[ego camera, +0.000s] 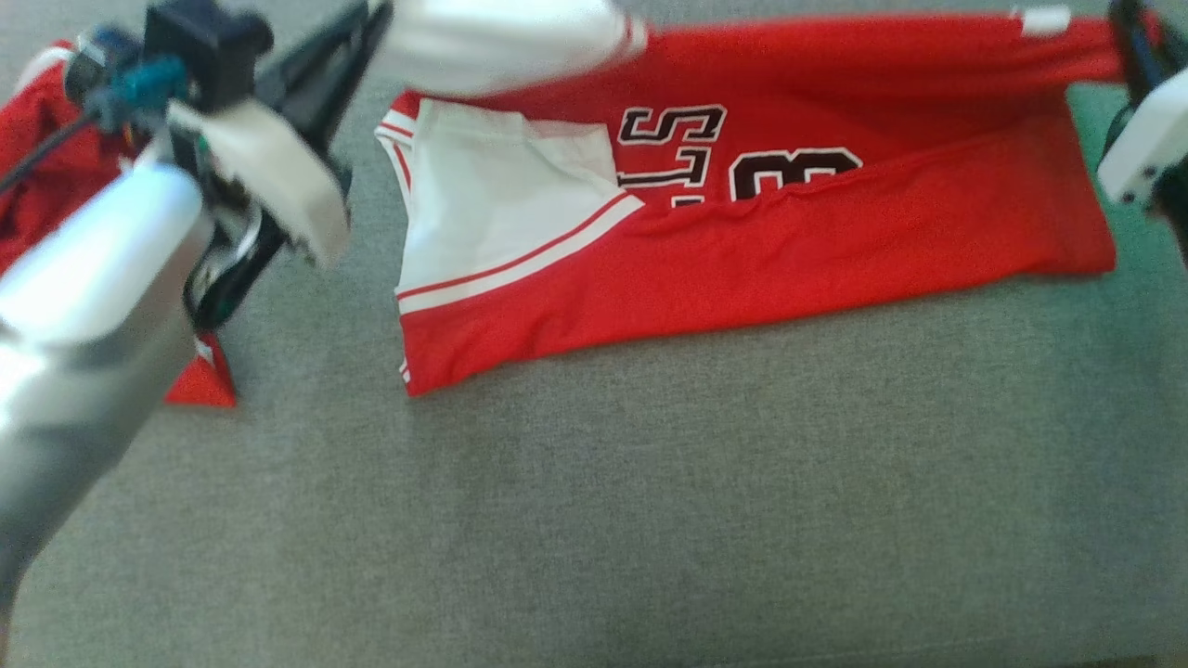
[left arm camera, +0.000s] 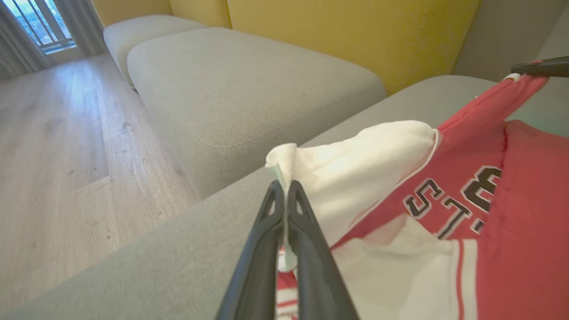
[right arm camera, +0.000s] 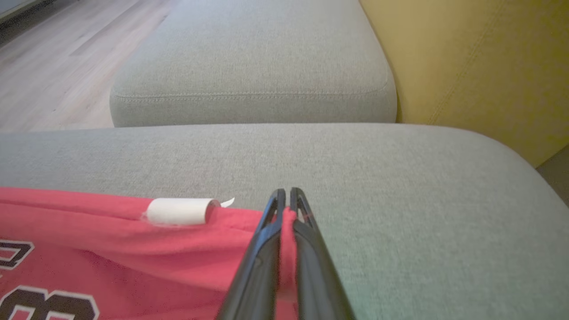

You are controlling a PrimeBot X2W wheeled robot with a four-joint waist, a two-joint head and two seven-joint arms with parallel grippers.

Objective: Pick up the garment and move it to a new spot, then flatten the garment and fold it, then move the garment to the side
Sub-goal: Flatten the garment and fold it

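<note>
The garment [ego camera: 798, 232] is a red jersey with white sleeves and black numbers, lying partly folded on the grey cushion [ego camera: 650, 510]. Its far edge is lifted and stretched between my two grippers. My left gripper [ego camera: 374, 20] is shut on the white sleeve [ego camera: 501, 37] at the top left. The left wrist view has those fingers [left arm camera: 284, 189] pinching the white cloth [left arm camera: 355, 169]. At the top right, my right gripper [ego camera: 1123, 28] is shut on the red hem. In the right wrist view the fingers [right arm camera: 286, 198] clamp red fabric [right arm camera: 133, 249] beside a white label [right arm camera: 180, 211].
More red cloth [ego camera: 28, 139] shows behind my left arm, with a red corner [ego camera: 200, 382] below it. Beyond this cushion stands a second grey cushion [right arm camera: 253, 66], with a yellow backrest [right arm camera: 480, 66] to one side. Wooden floor [left arm camera: 53, 146] lies past the cushion's edge.
</note>
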